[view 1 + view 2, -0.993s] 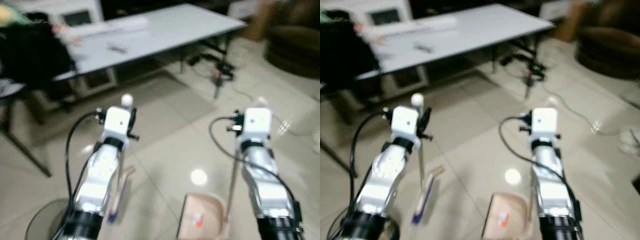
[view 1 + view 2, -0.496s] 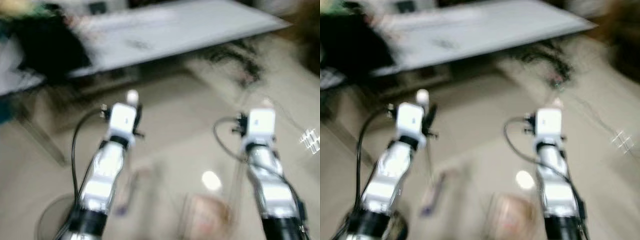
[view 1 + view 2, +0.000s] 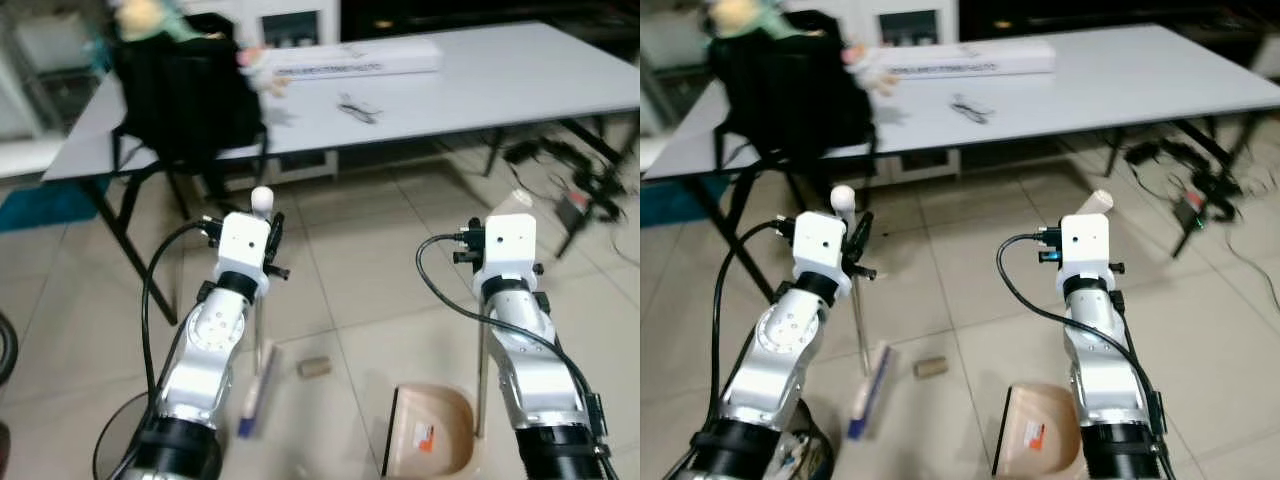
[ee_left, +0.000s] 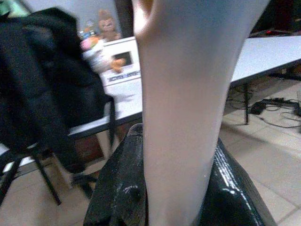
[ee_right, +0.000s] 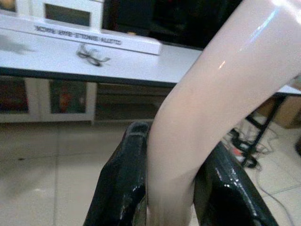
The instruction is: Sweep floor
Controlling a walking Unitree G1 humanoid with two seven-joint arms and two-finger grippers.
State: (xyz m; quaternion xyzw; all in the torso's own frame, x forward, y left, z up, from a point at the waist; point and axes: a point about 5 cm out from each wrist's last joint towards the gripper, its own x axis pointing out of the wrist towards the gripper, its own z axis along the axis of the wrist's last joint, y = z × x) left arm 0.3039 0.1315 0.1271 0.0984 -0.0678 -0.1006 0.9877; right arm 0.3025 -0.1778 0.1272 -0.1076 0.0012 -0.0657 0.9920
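On tiled floor, left jaws (image 4: 176,207) clamp pale broom (image 3: 868,385), right jaws (image 5: 176,197) clamp beige dustpan (image 3: 430,440)

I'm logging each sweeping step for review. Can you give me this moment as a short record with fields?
left tool: shut on the broom handle, held upright
broom head: on the tiled floor, before the left arm
right tool: shut on the dustpan handle
dustpan: on the floor before the right arm, mouth towards the broom
debris: small brown cylinder lying between broom head and dustpan, apart from both
surroundings: white table ahead, chair with black bag at its left end
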